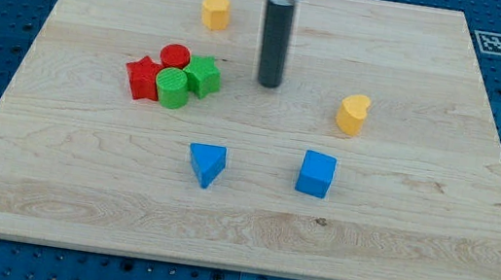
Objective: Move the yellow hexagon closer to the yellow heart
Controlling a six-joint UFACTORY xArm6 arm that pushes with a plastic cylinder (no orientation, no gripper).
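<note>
Blue triangle (207, 163) and blue cube (316, 174) sit nearest. Tip (268, 85) hangs mid-table, touching nothing; no pincer, just rod. Still approaching: needs to get far-left of yellow hexagon (215, 10), then shove toward yellow heart (353, 113).

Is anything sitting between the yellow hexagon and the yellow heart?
No block: in the camera view only my tip stands near the line from yellow hexagon to yellow heart.

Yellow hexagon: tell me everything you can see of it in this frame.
The yellow hexagon is a small, matte, plastic-looking block with flat sides and a flat top, standing upright on the wooden board near the view's top, left of centre. Nothing touches it. My tip is below and to its right, apart from it. The yellow heart lies far off to the right.
</note>
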